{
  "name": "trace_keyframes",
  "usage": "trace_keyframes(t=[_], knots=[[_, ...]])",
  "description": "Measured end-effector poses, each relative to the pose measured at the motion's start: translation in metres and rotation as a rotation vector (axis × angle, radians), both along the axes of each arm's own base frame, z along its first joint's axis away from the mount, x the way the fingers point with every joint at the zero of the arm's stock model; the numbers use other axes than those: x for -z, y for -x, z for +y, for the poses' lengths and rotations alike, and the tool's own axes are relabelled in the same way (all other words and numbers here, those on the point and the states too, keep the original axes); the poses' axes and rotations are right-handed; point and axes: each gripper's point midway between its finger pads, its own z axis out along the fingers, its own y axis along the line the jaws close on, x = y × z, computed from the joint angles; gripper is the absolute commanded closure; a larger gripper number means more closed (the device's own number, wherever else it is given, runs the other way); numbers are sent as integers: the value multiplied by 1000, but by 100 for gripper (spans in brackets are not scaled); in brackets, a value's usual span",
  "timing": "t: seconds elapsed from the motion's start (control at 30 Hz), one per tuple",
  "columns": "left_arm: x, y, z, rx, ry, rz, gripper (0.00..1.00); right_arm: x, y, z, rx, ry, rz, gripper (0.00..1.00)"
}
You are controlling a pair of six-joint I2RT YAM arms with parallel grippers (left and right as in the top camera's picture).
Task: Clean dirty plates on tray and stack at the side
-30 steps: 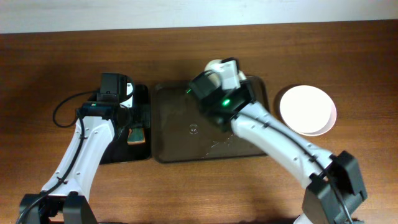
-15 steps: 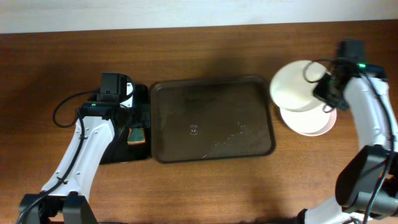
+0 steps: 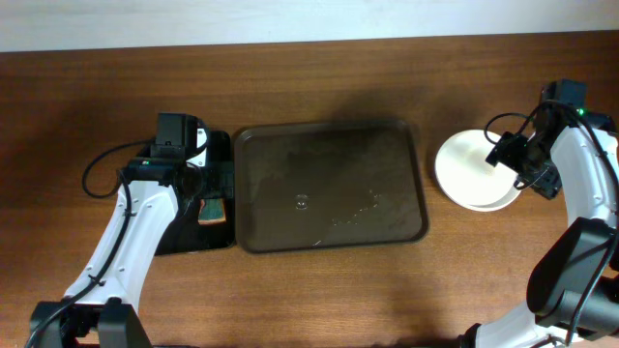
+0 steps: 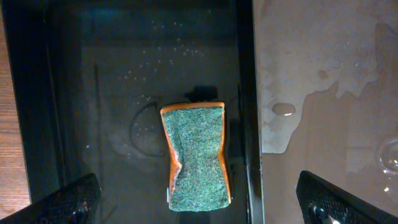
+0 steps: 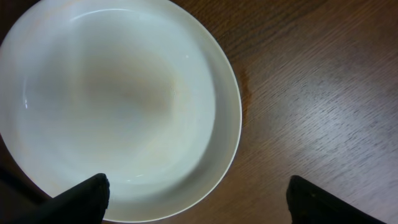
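The white plates [image 3: 472,172] lie stacked on the table, right of the dark brown tray [image 3: 290,164], which is wet and holds no plate. My right gripper [image 3: 519,158] hovers at the stack's right edge, open and holding nothing. In the right wrist view the top plate [image 5: 118,106] looks clean, a second rim shows under it, and the right gripper [image 5: 199,200] straddles the stack's rim. My left gripper [image 3: 207,189] hangs open over a green and orange sponge [image 4: 196,155]. In the left wrist view the left gripper [image 4: 199,204] spans the sponge without touching it.
The sponge lies in a narrow black tray [image 3: 179,237] set against the brown tray's left side. Water drops and a film of water sit on the brown tray [image 4: 323,62]. A black cable [image 3: 97,174] loops left of the left arm.
My right gripper carried a plate from the tray's far right corner over to the stack on the right, then opened and let it go. The left arm has stayed still.
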Motion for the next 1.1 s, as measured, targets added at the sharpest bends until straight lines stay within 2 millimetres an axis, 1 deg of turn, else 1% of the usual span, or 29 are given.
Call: trace_keyframes(t=[0.03,0.07,0.17,0.2,0.27,0.3,0.33,0.4,0.43,0.5,0.53,0.6,0.63,0.67,0.77,0.8,0.83,0.87,0.9,0.97,1.0,1.1], knots=[[0,0,0,0,0,0,1,0,0,1,-2,-7,-2,1],[0,0,0,0,0,0,1,1,-2,7,-19,-36,-10,1],[0,-1,0,0,1,-3,0,-1,-14,34,-143,-163,-67,1],[-2,-4,0,-1,2,-16,0,-3,-21,53,-237,-216,-97,1],[-4,-8,4,-15,11,-34,1,-6,-25,83,-381,-263,-104,1],[-5,-7,11,-36,25,-26,1,-10,-26,100,-450,-278,-102,1],[-6,-7,15,-49,30,-24,0,-14,-27,112,-495,-287,-100,1],[-13,1,32,-117,62,19,1,-24,-26,130,-562,-302,-89,1],[-15,10,40,-150,73,55,1,-30,-25,137,-588,-310,-83,1],[-12,28,47,-182,81,132,1,-35,-14,138,-586,-318,-54,1],[-10,39,46,-185,84,176,1,-40,-8,138,-585,-317,-46,1],[-11,48,43,-182,90,197,1,-56,-2,138,-588,-295,-83,1],[-15,51,43,-181,91,181,1,-69,3,137,-593,-266,-131,1],[-22,58,42,-179,94,155,1,-76,7,138,-597,-250,-163,1],[-41,73,39,-166,96,29,1,-98,22,139,-616,-175,-310,1],[-56,77,39,-155,93,-94,1,-109,35,141,-628,-138,-384,1],[-64,81,38,-152,94,-136,1,-119,42,144,-645,-95,-474,1],[-82,84,37,-142,96,-276,1,-122,52,147,-652,-84,-500,1],[-87,90,36,-138,98,-321,1,-125,63,148,-657,-67,-530,1],[-97,110,34,-131,96,-425,1,-129,88,150,-658,-49,-556,1],[-109,118,33,-125,97,-488,1,-132,95,151,-658,-42,-566,1],[-122,124,32,-121,95,-553,0,-136,97,151,-659,-36,-580,1]])
